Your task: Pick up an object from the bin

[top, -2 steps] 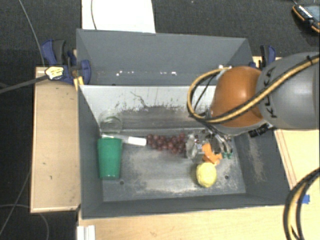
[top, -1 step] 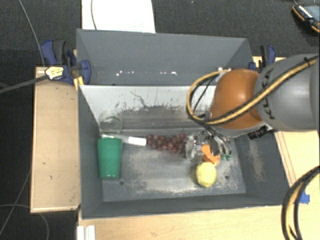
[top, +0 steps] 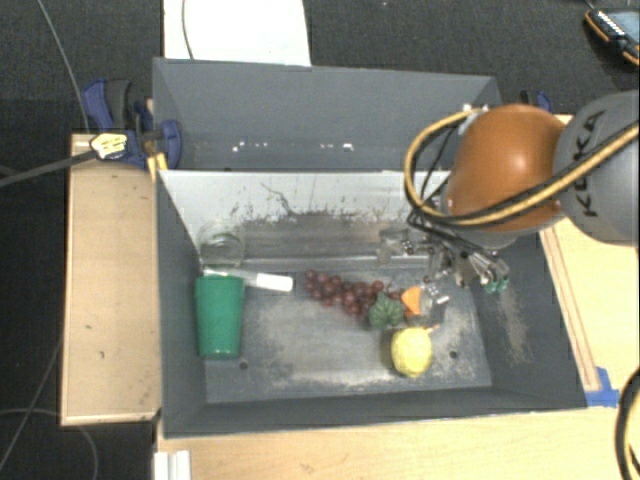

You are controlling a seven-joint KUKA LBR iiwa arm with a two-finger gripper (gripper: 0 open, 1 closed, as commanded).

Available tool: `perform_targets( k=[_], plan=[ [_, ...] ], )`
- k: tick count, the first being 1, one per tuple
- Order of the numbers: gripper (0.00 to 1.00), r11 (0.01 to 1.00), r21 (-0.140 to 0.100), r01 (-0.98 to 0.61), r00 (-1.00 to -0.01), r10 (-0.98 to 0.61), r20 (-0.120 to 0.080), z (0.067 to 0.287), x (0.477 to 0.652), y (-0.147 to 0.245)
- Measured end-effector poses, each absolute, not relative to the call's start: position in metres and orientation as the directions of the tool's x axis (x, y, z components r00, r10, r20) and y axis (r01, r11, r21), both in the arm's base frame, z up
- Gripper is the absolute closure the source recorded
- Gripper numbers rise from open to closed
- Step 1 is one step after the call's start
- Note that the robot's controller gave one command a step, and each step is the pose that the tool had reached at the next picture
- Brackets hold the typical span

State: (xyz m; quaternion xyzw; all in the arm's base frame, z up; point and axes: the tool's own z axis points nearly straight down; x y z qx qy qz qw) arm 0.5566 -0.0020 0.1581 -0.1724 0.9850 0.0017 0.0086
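Note:
My gripper (top: pixel 432 303) hangs low over the right part of the bin floor, under the orange dome. Right below its tips lies a small orange piece with a green leafy top (top: pixel 392 311), like a toy carrot. A yellow lemon (top: pixel 411 352) rests just in front of it, near the bin's front edge. A bunch of dark red grapes (top: pixel 340 291) stretches to the left of the green top. Nothing shows between the fingers.
A green cup (top: pixel 219 315) lies on its side at the left of the bin floor. A white stick-like thing (top: pixel 262 282) lies beside its upper end. The arm reaches in from the right.

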Motion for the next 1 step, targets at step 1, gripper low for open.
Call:
perform_targets(
  k=[1],
  plan=[
    [0.0, 0.941, 0.001, -0.339, -0.941, -0.339, -0.017, 0.158, 0.5565, -0.0019]
  ],
)
